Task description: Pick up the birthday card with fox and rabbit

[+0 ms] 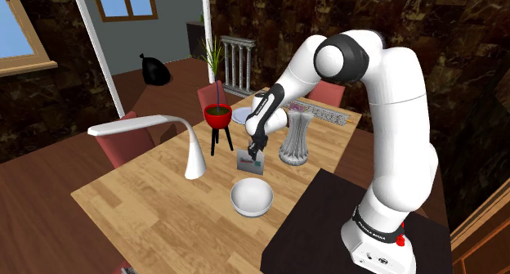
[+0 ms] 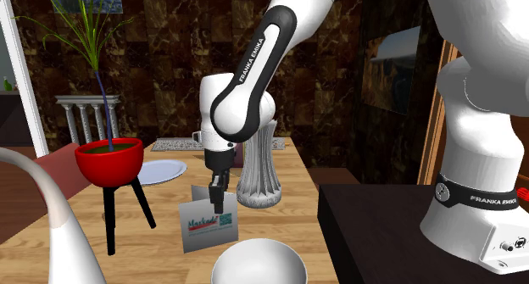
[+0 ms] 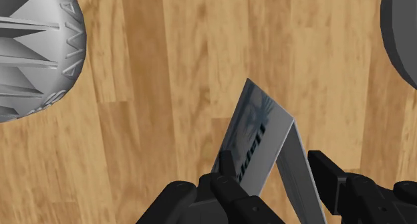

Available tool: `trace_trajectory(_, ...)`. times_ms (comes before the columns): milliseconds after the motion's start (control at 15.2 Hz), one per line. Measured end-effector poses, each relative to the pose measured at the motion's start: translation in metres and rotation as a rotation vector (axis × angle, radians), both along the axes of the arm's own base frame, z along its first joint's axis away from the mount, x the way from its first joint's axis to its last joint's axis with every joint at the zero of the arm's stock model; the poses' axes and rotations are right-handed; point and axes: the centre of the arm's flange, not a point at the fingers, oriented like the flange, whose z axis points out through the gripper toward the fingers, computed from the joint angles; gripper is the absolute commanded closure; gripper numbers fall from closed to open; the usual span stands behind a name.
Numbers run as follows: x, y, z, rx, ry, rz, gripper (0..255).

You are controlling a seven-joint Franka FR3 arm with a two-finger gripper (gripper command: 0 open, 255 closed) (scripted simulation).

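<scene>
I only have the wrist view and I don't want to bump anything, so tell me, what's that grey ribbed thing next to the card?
Observer: It's a tall grey vase, standing upright on the table, to the shoulder view's right of the card.
Operator: And the dark curve on the other side?
Observer: That's a white bowl, open side up, just below the card in the shoulder view.
Operator: Anything else close by?
Observer: A red plant pot on black legs stands to the shoulder view's left of the card, opposite the vase.
</scene>
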Motion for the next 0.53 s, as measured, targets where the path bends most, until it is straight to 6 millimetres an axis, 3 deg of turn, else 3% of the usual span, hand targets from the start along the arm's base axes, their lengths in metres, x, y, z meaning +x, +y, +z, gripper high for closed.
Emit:
trace_trajectory(198,-0.001,0.0,0.004,0.0,0.001,0.0,255)
trace_trajectory(528,0.001,0.0,0.029,0.0,0.001,0.001,255)
